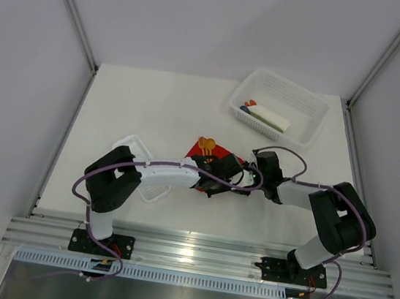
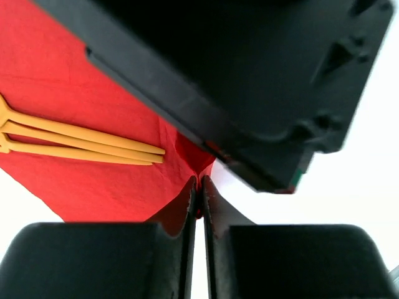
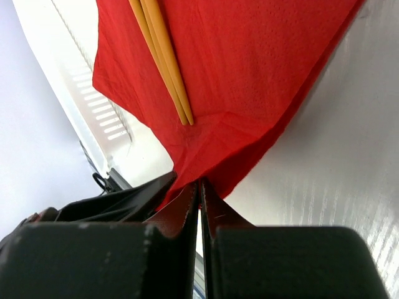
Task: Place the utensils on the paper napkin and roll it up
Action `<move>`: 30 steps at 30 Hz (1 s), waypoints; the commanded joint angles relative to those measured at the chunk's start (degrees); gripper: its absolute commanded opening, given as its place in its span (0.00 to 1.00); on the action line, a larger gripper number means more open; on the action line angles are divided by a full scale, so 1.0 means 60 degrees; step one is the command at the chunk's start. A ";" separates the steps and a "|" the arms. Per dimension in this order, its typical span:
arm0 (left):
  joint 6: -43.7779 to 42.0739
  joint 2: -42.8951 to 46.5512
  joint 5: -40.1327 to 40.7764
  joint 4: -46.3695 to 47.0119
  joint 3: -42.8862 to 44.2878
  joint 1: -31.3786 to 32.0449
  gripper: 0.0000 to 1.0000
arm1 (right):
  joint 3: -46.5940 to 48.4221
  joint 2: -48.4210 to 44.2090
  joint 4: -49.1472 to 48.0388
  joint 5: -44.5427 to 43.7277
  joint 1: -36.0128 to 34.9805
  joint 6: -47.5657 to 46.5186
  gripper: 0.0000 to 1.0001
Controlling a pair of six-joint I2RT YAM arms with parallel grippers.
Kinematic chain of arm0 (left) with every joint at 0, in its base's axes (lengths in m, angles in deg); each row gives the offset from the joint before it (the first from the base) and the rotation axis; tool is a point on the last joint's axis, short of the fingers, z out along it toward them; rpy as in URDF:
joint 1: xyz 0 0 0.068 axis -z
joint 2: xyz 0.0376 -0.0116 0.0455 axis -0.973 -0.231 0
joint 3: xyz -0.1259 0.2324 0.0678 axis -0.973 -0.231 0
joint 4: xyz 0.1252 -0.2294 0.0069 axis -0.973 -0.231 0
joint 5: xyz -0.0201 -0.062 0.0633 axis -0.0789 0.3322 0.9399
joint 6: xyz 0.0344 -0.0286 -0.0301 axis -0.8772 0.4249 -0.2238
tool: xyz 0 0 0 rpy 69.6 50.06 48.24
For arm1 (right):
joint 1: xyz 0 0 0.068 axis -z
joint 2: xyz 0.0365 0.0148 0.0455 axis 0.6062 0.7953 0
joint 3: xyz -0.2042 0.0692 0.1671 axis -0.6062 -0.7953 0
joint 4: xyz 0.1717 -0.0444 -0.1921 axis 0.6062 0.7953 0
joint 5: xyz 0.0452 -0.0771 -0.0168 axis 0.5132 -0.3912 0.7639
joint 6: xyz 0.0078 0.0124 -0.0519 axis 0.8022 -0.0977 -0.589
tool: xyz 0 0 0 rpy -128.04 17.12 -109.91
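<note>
The red paper napkin (image 1: pixel 223 152) lies mid-table with the orange utensils (image 1: pixel 206 146) on it, side by side. In the left wrist view the utensils (image 2: pixel 81 142) rest on the napkin (image 2: pixel 93 180). My left gripper (image 2: pixel 200 187) is shut on the napkin's near edge, which is pulled up into a pinch. In the right wrist view my right gripper (image 3: pixel 199 185) is shut on a lifted corner of the napkin (image 3: pixel 249 81), with the utensils (image 3: pixel 165 62) just beyond. From above, both grippers meet at the napkin's near side, the left (image 1: pixel 214 181) and the right (image 1: pixel 250 169) almost touching.
A white mesh basket (image 1: pixel 305 104) with white, blue and green items stands at the back right. A narrow white tray (image 1: pixel 141 149) lies under my left arm. Aluminium posts and white walls bound the table on both sides.
</note>
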 commanded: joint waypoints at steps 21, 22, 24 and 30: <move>-0.0426 0.0377 0.0202 0.0483 0.0482 -0.1051 0.13 | 0.0351 -0.1133 0.1456 -0.0497 0.0586 -0.1333 0.07; -0.0484 0.0363 0.0203 0.0541 0.0482 -0.1095 0.13 | 0.0336 -0.1089 0.1338 -0.0453 0.0586 -0.1216 0.08; -0.0543 0.0348 0.0101 0.0687 0.0496 -0.1197 0.14 | 0.0307 -0.0944 0.0959 -0.0336 0.0600 -0.1070 0.07; -0.0690 -0.0119 -0.0295 0.0660 0.0949 -0.1301 0.17 | 0.0277 -0.0213 -0.0623 -0.0233 0.0542 -0.0132 0.06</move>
